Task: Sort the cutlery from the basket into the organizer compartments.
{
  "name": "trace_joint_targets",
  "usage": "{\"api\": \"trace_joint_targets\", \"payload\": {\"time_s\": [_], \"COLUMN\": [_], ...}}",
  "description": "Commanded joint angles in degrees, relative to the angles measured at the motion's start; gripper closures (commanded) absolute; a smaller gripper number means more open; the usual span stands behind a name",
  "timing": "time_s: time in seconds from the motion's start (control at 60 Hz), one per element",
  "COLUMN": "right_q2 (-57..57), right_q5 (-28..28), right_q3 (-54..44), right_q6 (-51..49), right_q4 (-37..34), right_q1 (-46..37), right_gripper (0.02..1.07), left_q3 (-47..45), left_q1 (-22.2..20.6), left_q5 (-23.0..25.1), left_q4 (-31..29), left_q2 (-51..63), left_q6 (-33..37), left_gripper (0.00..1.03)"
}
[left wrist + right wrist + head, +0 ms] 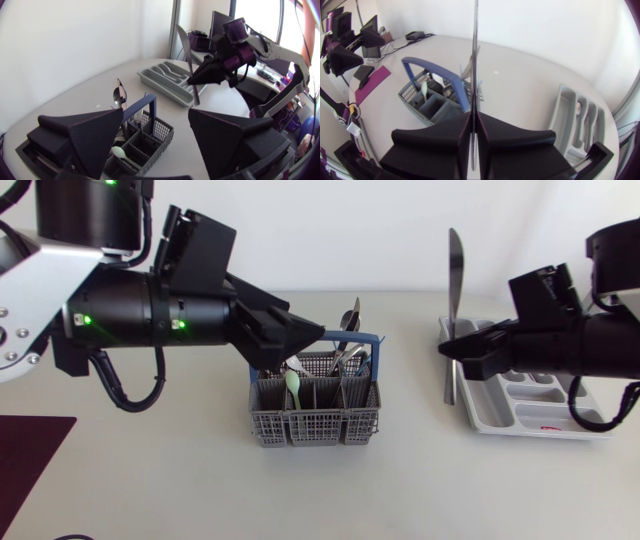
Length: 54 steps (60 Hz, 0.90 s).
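Note:
A grey cutlery basket [315, 418] with a blue handle [362, 340] stands mid-table, holding a pale green spoon [293, 384] and several metal pieces [348, 330]. My left gripper [318, 333] hovers over the basket's back left, open and empty; in the left wrist view [156, 112] the basket [150, 137] lies below and between the fingers. My right gripper [455, 351] is shut on a metal knife [455, 275], held upright at the left end of the grey organizer [545, 420]. In the right wrist view the knife [474, 60] rises from between the closed fingers [445, 142].
A dark purple mat [30, 465] lies at the table's front left corner. The organizer [162, 80] has several long compartments, and its far ones hold some cutlery. Bare tabletop lies between basket [437, 102] and organizer [572, 120].

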Motion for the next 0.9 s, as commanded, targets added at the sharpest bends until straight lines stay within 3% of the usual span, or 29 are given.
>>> {"api": "trace_joint_targets", "payload": {"time_s": [0.0, 0.2, 0.417, 0.883], "right_q2": [-1.2, 0.6, 8.3, 32.4], "right_q5": [-0.1, -0.3, -0.2, 6.3], "right_q3": [-1.7, -1.9, -0.2, 16.7], "right_q6": [-3.3, -8.4, -13.1, -15.6], "right_q4": [-0.8, -0.9, 1.3, 5.5], "right_q1": [-5.8, -18.6, -29.1, -41.9], "right_gripper": [1.01, 1.01, 1.01, 1.01], "left_q3": [-2.0, -2.1, -3.3, -6.4], "left_q1": [-2.2, -5.5, -5.5, -2.7], "left_q5": [-2.5, -10.8, -15.7, -16.8], "left_q4": [-0.8, -3.1, -4.4, -4.4], "left_q2": [-0.2, 2.5, 3.4, 3.9], "left_q6": [3.3, 7.0, 9.6, 11.0], "left_gripper": [0.13, 0.13, 0.13, 0.13]}}
